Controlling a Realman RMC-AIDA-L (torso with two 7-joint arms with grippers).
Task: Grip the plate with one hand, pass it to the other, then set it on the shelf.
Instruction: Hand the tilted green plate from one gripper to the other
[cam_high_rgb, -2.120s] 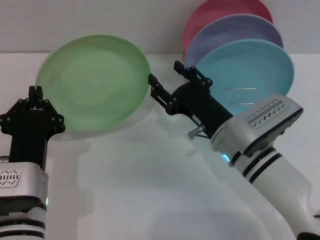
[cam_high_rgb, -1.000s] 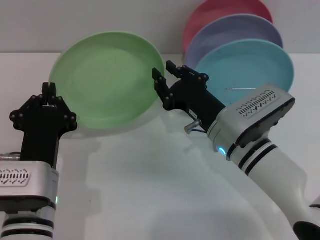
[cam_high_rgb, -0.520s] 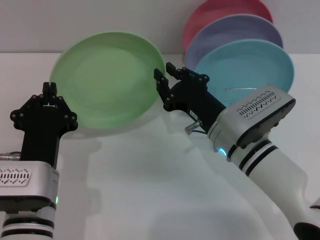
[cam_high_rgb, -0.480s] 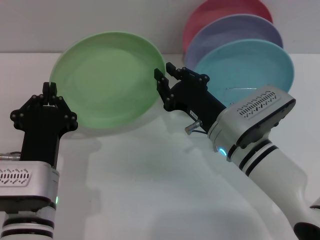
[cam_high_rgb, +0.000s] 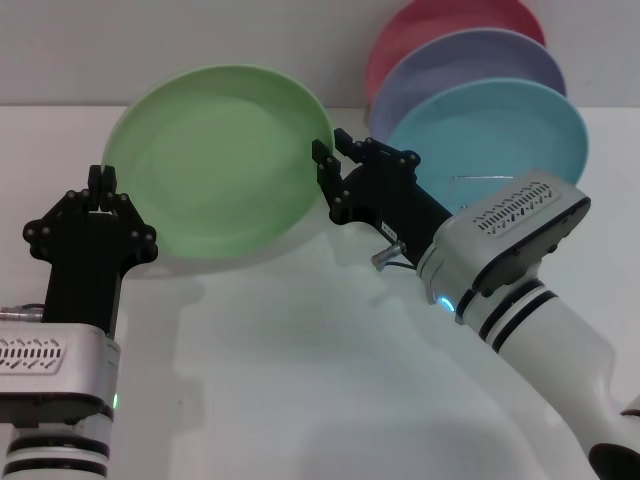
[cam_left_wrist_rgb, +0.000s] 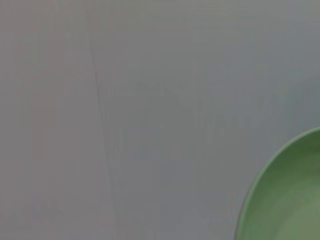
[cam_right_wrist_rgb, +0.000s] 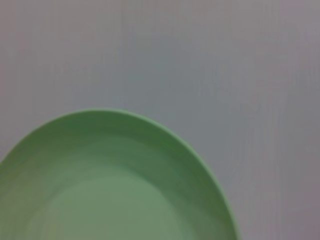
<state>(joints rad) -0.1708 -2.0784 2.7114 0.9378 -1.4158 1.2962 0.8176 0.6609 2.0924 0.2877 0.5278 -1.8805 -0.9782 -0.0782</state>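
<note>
The light green plate (cam_high_rgb: 215, 160) sits tilted in the upper left of the head view, lifted off the white worktop (cam_high_rgb: 300, 400) and held at its lower-left edge by the left tool (cam_high_rgb: 103, 180), which looks clenched on the rim. Over the last two seconds the plate has drifted toward the centre of the frame, and the right tool (cam_high_rgb: 335, 165) has come up to its right edge — its fingers now bracket the rim, though whether they have closed on it cannot be told. That puts the task at the handover itself, with the left arm's release likely next once the right has a firm hold. The shelf (cam_high_rgb: 485, 185), a thin wire rack at the upper right, already carries the turquoise plate (cam_high_rgb: 490, 135), a lavender plate (cam_high_rgb: 470, 62) and a pink plate (cam_high_rgb: 440, 25) behind — no brand, label or writing can be read anywhere.
</note>
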